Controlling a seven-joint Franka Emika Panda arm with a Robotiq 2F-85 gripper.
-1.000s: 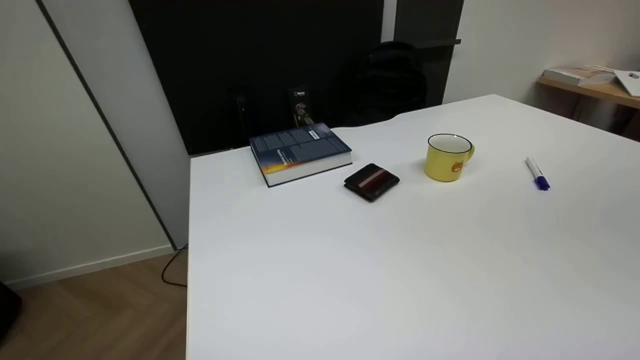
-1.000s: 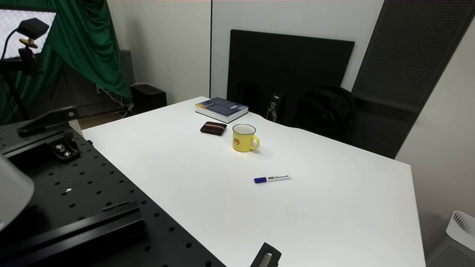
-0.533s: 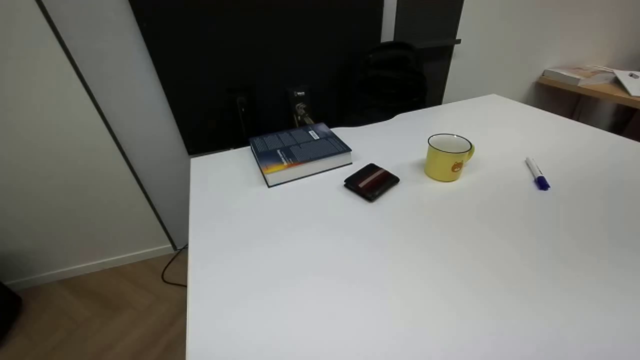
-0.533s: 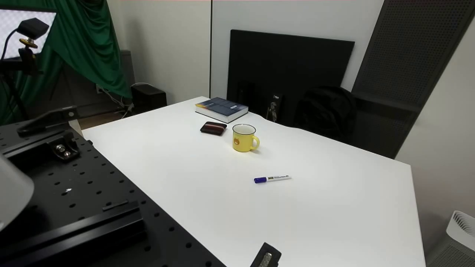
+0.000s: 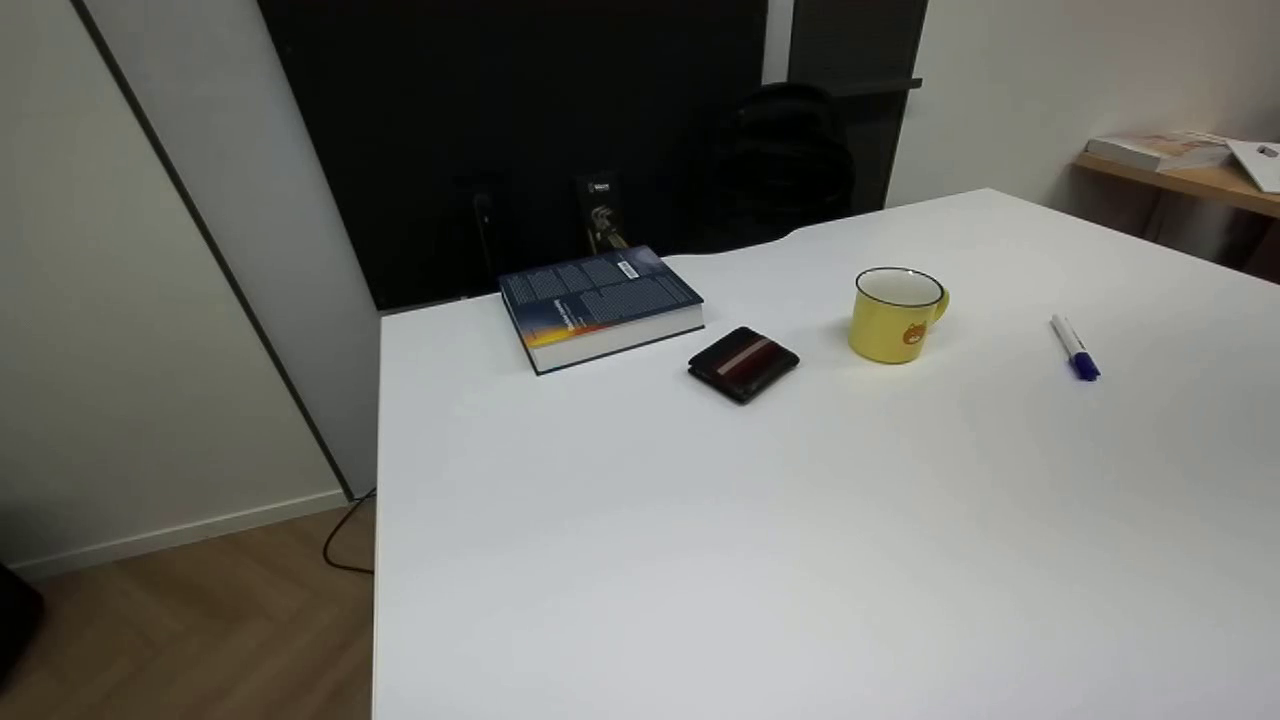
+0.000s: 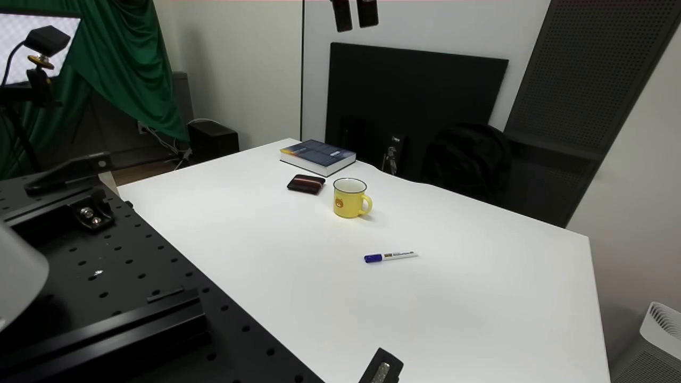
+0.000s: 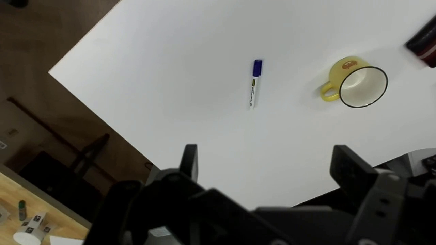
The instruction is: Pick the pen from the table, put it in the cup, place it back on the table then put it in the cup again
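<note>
- Wrist view: the fingers (image 7: 189,161) stand wide apart, released, with nothing between them; in an exterior view they hang at the top edge, high over the table (image 6: 452,298).
- Blue-capped marker pen (image 7: 254,84): lying flat on the table, well below the fingers and out ahead of the gap between them, white end toward them, cap away.
- Yellow mug (image 7: 336,76): upright, also below and ahead, past the finger at the wrist view's right; nothing shows inside it.
- Striped wallet (image 7: 425,40): farther out from the fingers on the mug's side.
- Step in hand: judging by the layout, the reach before a pick-up; whether the first or the second cannot be told.
- Next move: probably forward and down until the fingers straddle the pen's barrel, then closing across it. They look roughly square to it, so little turning should be needed. Gripping toward one end would likely leave the other free to enter the mug.
</note>
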